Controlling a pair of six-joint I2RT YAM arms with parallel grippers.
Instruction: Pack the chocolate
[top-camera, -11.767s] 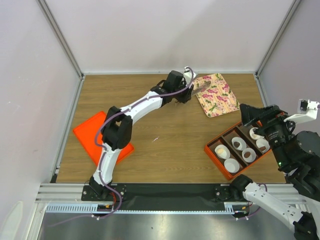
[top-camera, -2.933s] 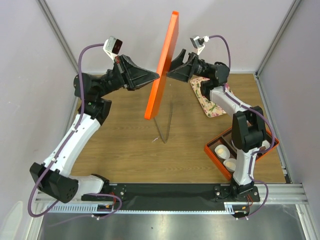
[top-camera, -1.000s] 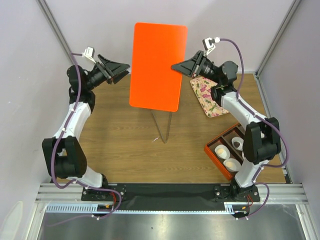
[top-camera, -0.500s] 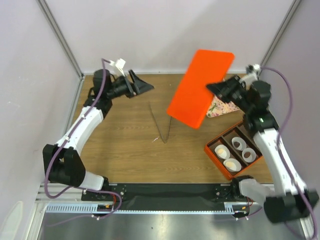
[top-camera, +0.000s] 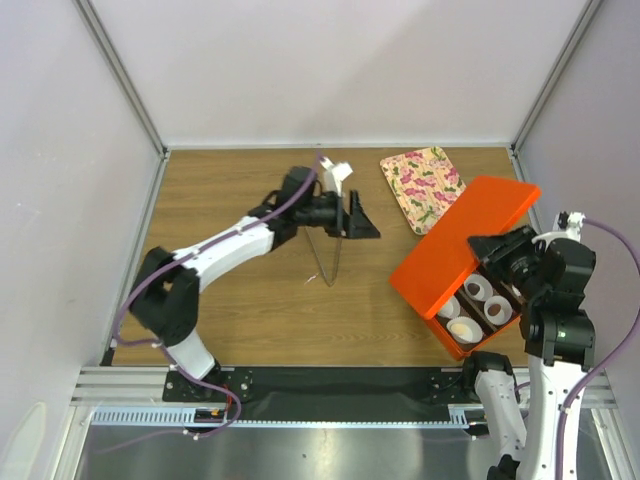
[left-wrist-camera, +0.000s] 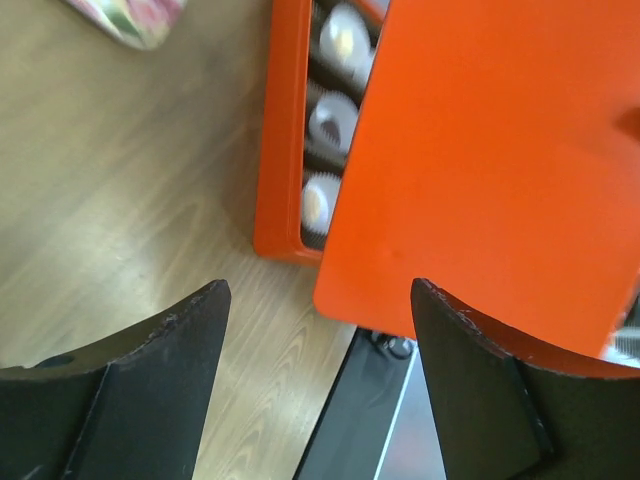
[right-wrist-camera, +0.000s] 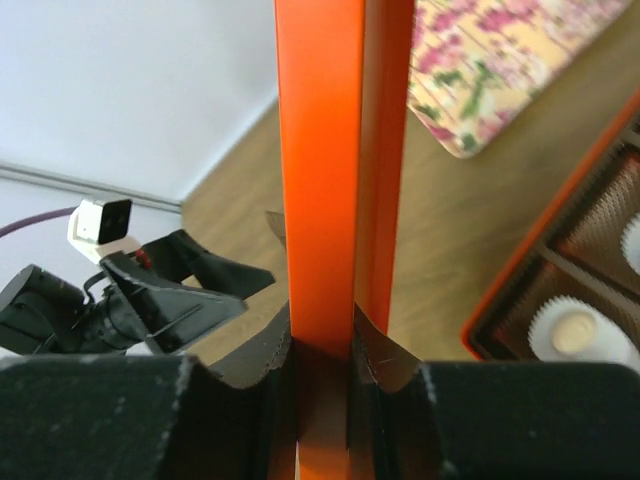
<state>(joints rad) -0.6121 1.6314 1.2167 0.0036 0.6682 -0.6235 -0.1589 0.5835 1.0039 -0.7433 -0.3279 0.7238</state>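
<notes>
My right gripper is shut on the edge of the orange lid, holding it tilted over the left part of the orange box. White paper cups sit in the box. Two of them show a dark brown chocolate inside. My left gripper hangs open and empty over the middle of the table, pointing at the lid from the left.
A floral tray lies at the back right. Thin metal tongs rest on the wood near the centre. The box stands close to the table's near right edge.
The right arm has swung the lid down from mid-air at the back to just above the box. The left arm, free of the lid, has moved from the back left to the centre.
</notes>
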